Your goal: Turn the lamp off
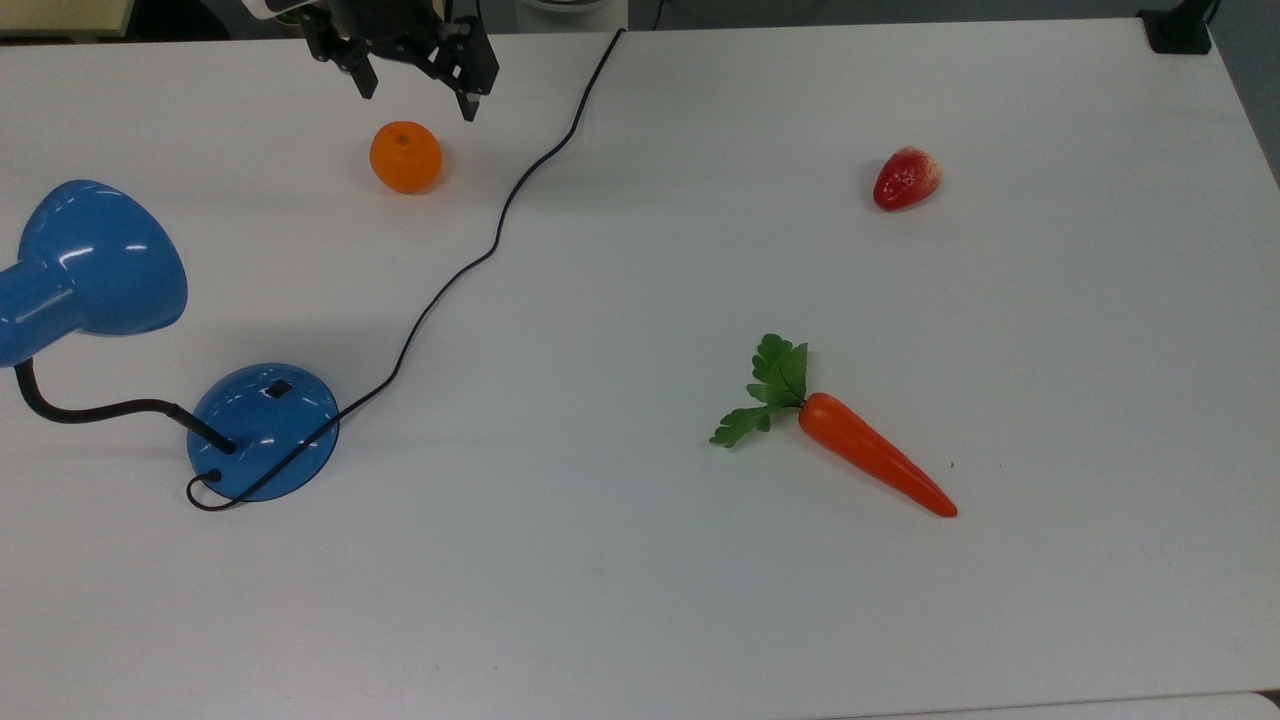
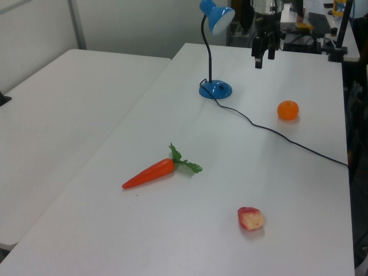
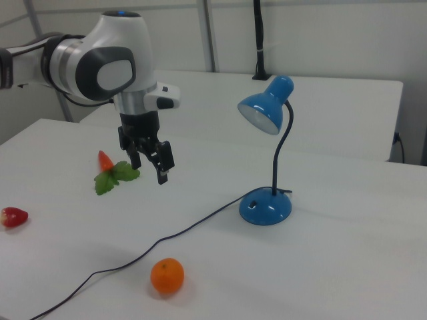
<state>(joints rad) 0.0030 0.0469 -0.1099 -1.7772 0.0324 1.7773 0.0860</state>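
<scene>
The blue lamp stands at the top view's left, its round base (image 1: 263, 430) carrying a small black switch (image 1: 279, 388). A black bendy neck leads to the bell-shaped shade (image 1: 95, 258). In the right view the lamp base (image 3: 265, 209) sits below the shade (image 3: 265, 111). A black cord (image 1: 500, 215) runs from the base to the table's far edge. My gripper (image 1: 417, 98) hangs open with nothing in it near the top view's upper edge, above and beyond the orange and far from the lamp base. The gripper (image 3: 149, 170) hovers well above the table; it is also seen as the gripper (image 2: 263, 59) in the left view.
An orange (image 1: 405, 157) lies just below the gripper in the top view. A toy strawberry (image 1: 906, 178) sits at the upper right and a toy carrot (image 1: 870, 460) with green leaves at centre right. The white table (image 1: 620, 600) has wide bare room in front.
</scene>
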